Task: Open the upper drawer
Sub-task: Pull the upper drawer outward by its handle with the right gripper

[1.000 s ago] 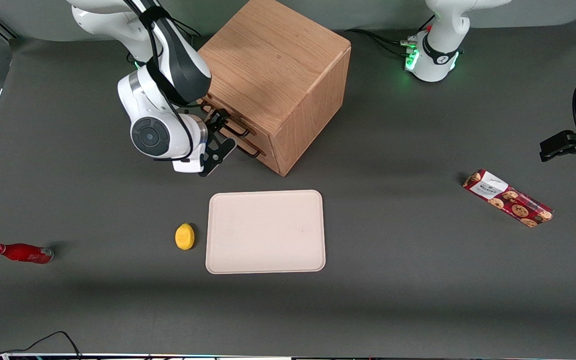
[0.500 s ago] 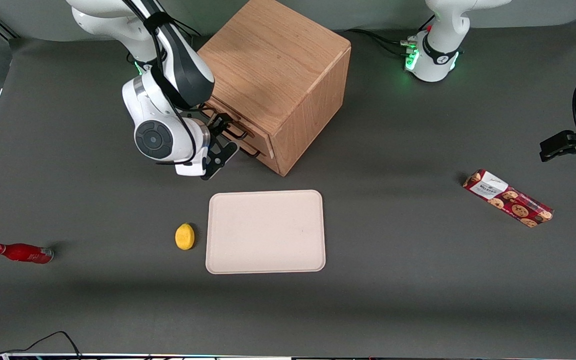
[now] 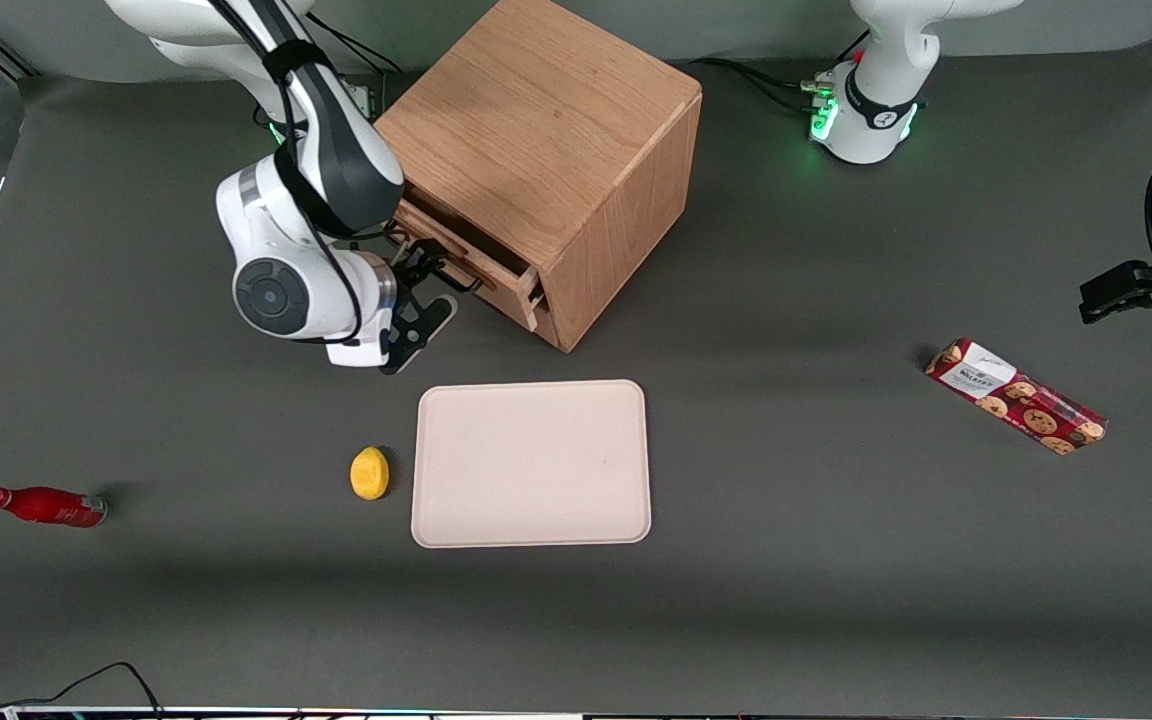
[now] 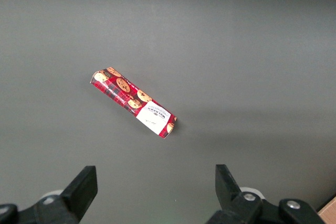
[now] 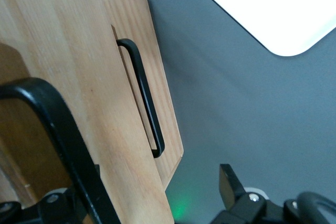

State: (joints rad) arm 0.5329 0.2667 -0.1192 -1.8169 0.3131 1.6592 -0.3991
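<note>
1. Slipping is your first risk. The gripper sits in the upper half of the front view, just in front of the cabinet. Its fingers are spread, not pinched on anything. The upper drawer's handle runs between them, close to one finger, so I judge it is only hooked. If you pull at an angle, the bar may slide off.
2. The upper drawer stands out of the cabinet front only a little. A pull not in line with its travel could jam it, or drag the whole cabinet over the table.
3. The lower drawer's handle is just beside. If the fingers drop, they can catch it instead.
4. The tray lies nearer the front camera. A long pull could bring the arm over it.
</note>
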